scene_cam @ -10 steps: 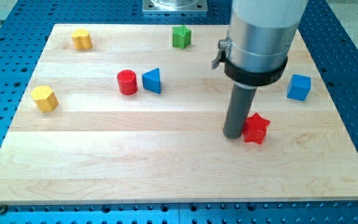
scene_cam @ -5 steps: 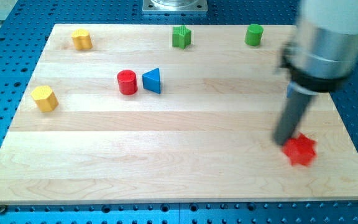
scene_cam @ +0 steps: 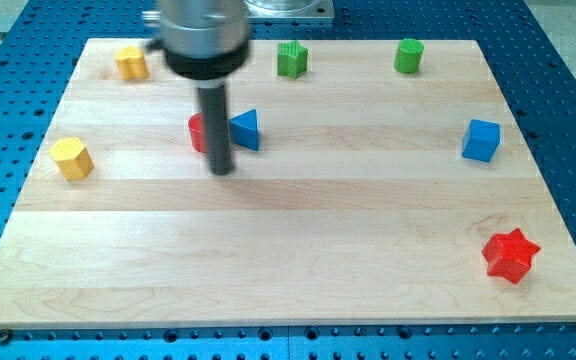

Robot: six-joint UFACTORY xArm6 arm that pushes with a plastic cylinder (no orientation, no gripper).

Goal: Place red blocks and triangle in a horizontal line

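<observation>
My tip [scene_cam: 222,170] rests on the board just below the red cylinder [scene_cam: 197,132] and the blue triangle [scene_cam: 245,129], which sit side by side at the view's upper left of centre. The rod covers the right part of the red cylinder. The red star [scene_cam: 510,255] lies far off at the view's lower right, near the board's edge.
A yellow block [scene_cam: 131,62] sits at the top left and another yellow block [scene_cam: 71,158] at the left edge. A green block [scene_cam: 291,59] and a green cylinder [scene_cam: 408,55] sit along the top. A blue cube [scene_cam: 481,140] is at the right.
The red star slid from right of centre to the lower right corner. The rod then swung left across the board to just below the red cylinder and blue triangle.
</observation>
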